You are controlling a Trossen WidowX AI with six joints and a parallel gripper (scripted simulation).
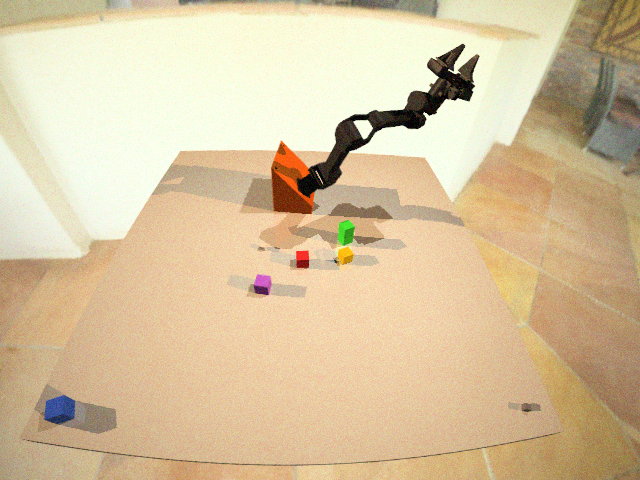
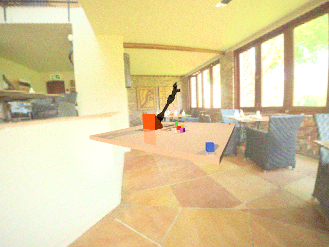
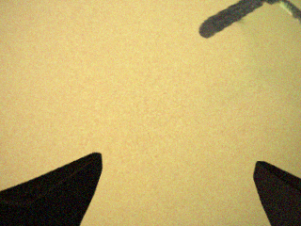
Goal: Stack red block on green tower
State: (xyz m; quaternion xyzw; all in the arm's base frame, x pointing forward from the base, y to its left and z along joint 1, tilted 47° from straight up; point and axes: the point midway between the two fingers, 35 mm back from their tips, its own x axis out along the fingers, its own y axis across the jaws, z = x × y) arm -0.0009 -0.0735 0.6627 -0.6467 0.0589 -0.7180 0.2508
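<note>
The small red cube block [image 1: 302, 258] sits on the tan table top [image 1: 310, 372] at the centre of the top view, untouched, so the task stands at its first step. Nearer, at lower left, lies a blue cube [image 1: 59, 408]; a purple cube [image 1: 262, 283] sits just in front of the red one. Right of it a yellow cube [image 1: 345, 254] stands close before the tall green block tower [image 1: 345, 231]. Farthest, at upper right, the black gripper [image 1: 460, 58] points upward, fingers spread wide and holding nothing. Next it likely must swing down over the red block.
</note>
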